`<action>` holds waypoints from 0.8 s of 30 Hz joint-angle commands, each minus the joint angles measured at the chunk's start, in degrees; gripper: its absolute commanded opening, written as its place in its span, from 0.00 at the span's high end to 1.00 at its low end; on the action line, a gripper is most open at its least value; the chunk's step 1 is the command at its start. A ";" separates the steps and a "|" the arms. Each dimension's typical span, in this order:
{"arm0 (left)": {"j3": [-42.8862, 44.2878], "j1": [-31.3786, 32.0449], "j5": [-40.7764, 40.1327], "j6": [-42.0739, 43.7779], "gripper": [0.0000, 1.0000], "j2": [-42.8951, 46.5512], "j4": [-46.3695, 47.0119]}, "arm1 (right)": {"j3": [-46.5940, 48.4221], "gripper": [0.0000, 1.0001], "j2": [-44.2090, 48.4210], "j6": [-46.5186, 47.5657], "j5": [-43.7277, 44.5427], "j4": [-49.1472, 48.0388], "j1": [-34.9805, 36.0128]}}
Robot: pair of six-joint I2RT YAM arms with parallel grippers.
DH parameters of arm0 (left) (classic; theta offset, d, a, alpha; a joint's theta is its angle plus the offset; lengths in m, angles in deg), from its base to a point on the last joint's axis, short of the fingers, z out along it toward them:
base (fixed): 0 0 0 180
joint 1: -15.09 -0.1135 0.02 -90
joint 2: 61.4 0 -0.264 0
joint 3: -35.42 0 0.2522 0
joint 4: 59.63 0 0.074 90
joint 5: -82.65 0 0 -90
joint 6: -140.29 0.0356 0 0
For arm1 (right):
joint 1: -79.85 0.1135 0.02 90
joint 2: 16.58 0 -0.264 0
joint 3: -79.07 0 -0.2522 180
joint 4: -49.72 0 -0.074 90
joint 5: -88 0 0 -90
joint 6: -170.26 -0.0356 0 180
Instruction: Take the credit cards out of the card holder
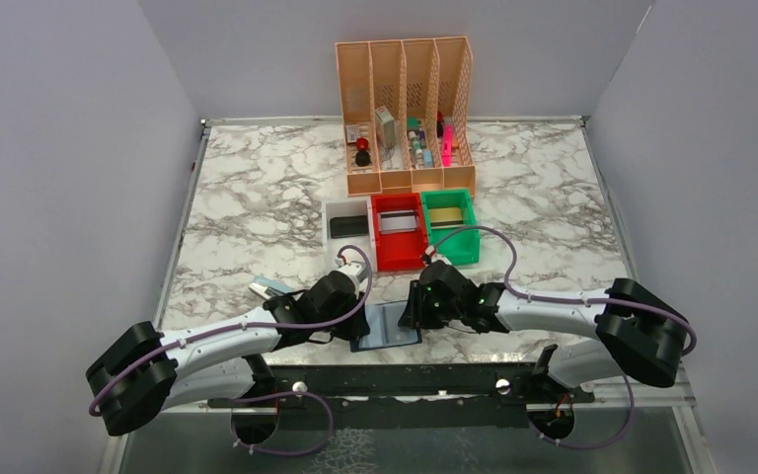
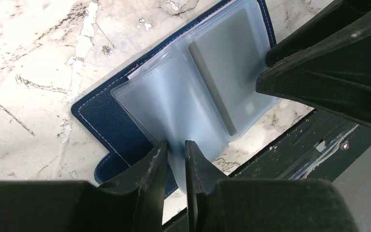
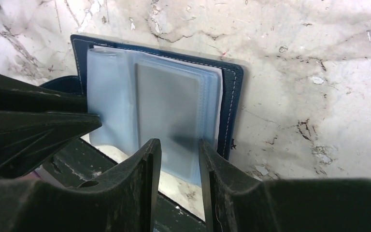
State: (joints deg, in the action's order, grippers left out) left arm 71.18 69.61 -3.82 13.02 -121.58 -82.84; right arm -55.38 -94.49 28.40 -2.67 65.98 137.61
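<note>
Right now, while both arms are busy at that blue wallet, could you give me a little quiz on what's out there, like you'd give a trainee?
1. True or false: the card holder lies open.
2. Which bin holds the gold card? A white, B red, C green.
3. Fill in: the orange rack has ___ upright slots.

Key: 1 true; 2 C, the green bin; 3 four.
</note>
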 commanded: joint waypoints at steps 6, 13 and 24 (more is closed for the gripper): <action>-0.48 0.41 0.15 0.43 0.81 -0.31 2.07 | 2.00 0.60 -2.99 1.50 -0.83 -1.36 0.26; -0.51 0.45 0.35 0.62 0.86 -0.81 2.42 | 2.37 0.63 0.58 2.48 -1.80 -2.50 0.26; -0.48 0.59 0.53 0.63 0.88 -0.79 2.82 | 2.83 0.63 -0.68 2.42 -5.22 -5.29 0.25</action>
State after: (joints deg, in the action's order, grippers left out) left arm 71.15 69.66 -3.80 13.08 -122.34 -81.81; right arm -54.00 -94.62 30.35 -5.22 64.19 137.61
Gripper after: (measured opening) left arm 0.127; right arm 0.369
